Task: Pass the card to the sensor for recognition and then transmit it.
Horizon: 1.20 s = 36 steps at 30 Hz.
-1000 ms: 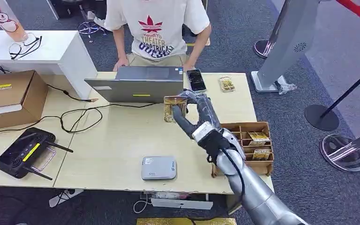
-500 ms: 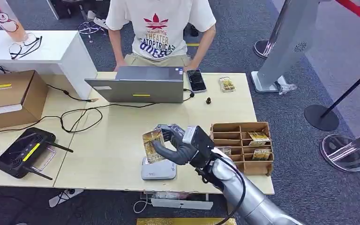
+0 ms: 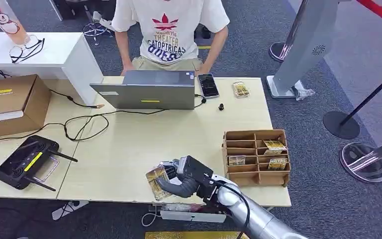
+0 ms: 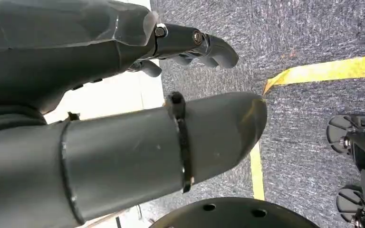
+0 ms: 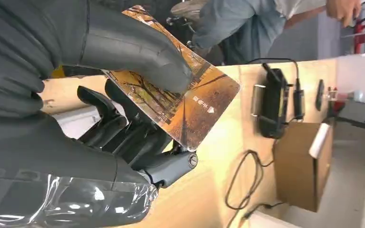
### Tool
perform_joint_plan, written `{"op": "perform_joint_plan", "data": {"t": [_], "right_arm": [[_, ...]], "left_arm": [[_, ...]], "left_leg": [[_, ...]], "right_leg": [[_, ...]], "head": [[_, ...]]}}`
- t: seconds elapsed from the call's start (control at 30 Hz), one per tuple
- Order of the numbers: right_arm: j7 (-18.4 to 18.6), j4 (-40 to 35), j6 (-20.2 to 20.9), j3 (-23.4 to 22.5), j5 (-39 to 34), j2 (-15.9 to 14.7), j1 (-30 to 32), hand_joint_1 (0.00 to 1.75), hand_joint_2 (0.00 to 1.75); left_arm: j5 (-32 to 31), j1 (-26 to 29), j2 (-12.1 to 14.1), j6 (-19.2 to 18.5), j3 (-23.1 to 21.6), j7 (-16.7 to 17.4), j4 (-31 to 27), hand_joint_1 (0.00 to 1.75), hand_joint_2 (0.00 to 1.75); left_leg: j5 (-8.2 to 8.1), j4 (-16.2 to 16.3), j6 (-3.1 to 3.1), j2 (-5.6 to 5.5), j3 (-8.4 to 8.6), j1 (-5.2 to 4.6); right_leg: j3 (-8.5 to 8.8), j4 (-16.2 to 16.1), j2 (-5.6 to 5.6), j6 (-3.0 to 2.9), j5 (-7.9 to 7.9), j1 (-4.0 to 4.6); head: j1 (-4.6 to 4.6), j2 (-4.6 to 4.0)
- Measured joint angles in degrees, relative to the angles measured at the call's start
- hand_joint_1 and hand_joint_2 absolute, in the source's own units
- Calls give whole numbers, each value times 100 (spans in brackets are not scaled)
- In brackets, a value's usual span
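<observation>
My right hand [image 3: 184, 179] pinches an orange-brown picture card [image 3: 156, 181] between thumb and fingers. It holds the card low over the table's front edge, at the spot where the grey sensor box lay; hand and card now cover that box. In the right wrist view the thumb presses on the card [image 5: 190, 107] with the dark fingers [image 5: 123, 133] underneath. My left hand [image 4: 123, 118] hangs above the carpet with its fingers apart and nothing in it.
A person [image 3: 166, 30] sits behind a laptop [image 3: 146, 89] at the far edge, with a phone [image 3: 208, 84] beside it. A cardboard organiser [image 3: 256, 154] with cards stands right of my hand. A black controller [image 3: 27, 162], cables [image 3: 84, 124] and a cardboard box [image 3: 10, 102] lie left.
My right hand brought the card back from near the laptop, down towards the front edge. It now sits lower over the sensor box and hides it.
</observation>
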Motion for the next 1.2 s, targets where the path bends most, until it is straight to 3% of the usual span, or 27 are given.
{"op": "perform_joint_plan", "data": {"t": [0.67,1.03,1.2], "right_arm": [[-314,1160,-716,-20,-120,249,-215,175,175],[-717,1254,-1738,-171,455,483,-210,175,175],[-927,1219,-2389,-171,837,544,-153,175,175]], "left_arm": [[2,7,11,-13,44,7,2,0,0],[-17,6,9,42,127,50,4,0,0],[-42,6,7,50,140,50,7,0,0]], "left_leg": [[0,0,0,0,0,0],[0,0,0,1,0,0],[0,0,0,1,0,0]], "right_leg": [[0,0,0,0,0,0],[0,0,0,0,0,0],[0,0,0,0,0,0]], "head": [[0,0],[0,0],[0,0]]}}
